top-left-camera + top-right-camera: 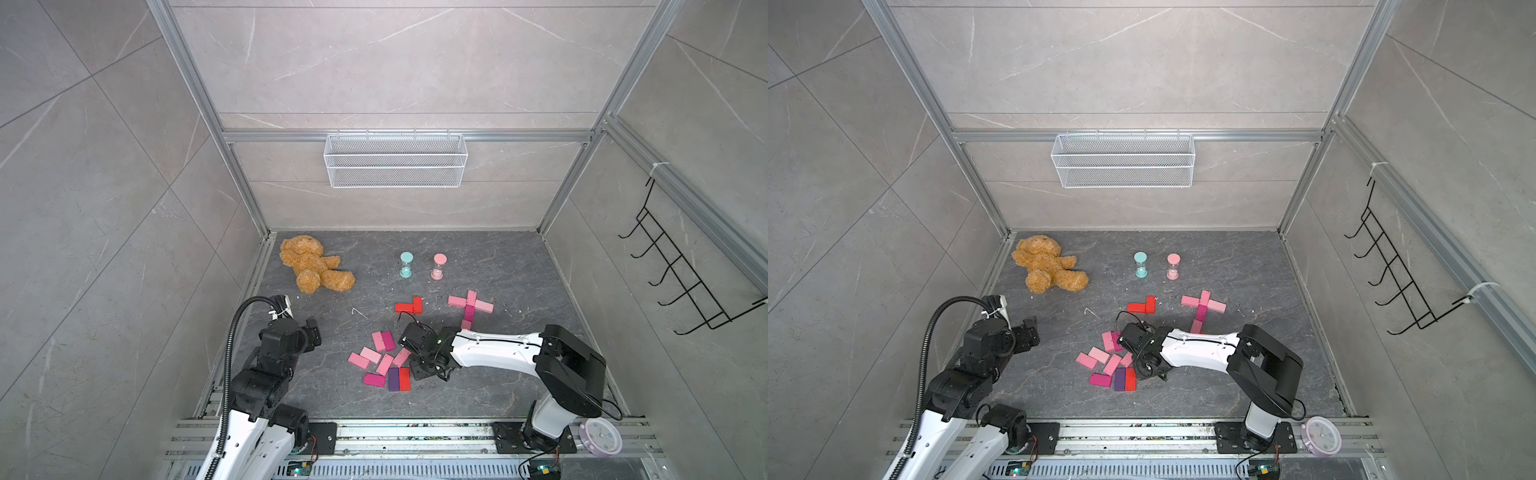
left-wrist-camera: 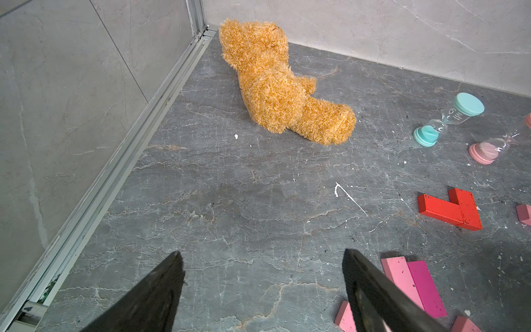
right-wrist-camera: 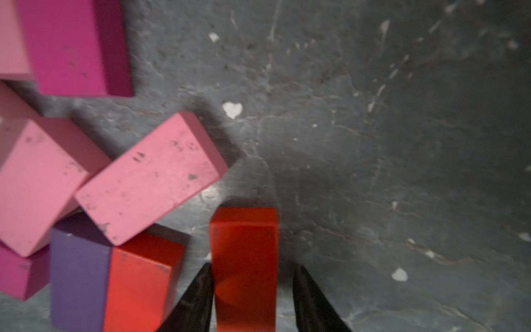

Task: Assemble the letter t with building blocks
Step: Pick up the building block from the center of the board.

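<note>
Red block [image 3: 244,258], at the loose pile's [image 1: 384,361] flank facing the surface's [image 1: 478,386] right edge, sits between the right hand's [image 3: 253,266] not-yet-closed jaws, one touching, one gapped: centre, squeeze evenly, lift straight; the left hand [image 2: 263,252] hangs wide open, empty.

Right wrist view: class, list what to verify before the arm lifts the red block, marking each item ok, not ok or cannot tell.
1. Red rectangular wooden block sits between the right gripper's fingers: ok.
2. Both fingers touching it: not ok; a gap shows beside one finger.
3. Neighbouring red block clear of the other finger: cannot tell.
4. Left gripper open and empty: ok.
5. Two red blocks forming an L lie apart from the pink cross of blocks: ok.
</note>
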Action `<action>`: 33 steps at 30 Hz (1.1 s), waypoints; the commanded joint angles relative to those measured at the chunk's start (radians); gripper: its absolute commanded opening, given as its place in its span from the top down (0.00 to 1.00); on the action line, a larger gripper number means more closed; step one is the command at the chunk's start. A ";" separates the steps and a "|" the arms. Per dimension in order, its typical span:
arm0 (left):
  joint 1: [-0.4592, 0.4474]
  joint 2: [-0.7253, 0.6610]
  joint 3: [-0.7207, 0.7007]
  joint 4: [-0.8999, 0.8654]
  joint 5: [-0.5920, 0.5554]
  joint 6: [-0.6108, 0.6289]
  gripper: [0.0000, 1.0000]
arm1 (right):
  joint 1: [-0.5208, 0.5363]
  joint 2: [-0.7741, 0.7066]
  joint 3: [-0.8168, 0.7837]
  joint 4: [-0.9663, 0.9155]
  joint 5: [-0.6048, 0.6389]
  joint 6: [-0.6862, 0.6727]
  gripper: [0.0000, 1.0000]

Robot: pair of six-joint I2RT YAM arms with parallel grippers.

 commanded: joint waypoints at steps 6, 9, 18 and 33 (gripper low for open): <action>-0.005 0.000 0.024 0.015 -0.008 0.003 0.11 | 0.003 0.035 0.013 -0.022 0.029 -0.030 0.54; -0.004 0.000 0.024 0.013 -0.009 0.005 0.11 | 0.003 0.057 0.026 -0.023 0.027 -0.052 0.59; -0.006 -0.005 0.024 0.012 -0.012 0.009 0.12 | 0.002 0.029 0.027 -0.054 0.099 -0.214 1.00; -0.004 -0.018 0.021 0.018 -0.006 0.011 0.11 | -0.261 -0.154 0.121 -0.038 0.014 -0.972 1.00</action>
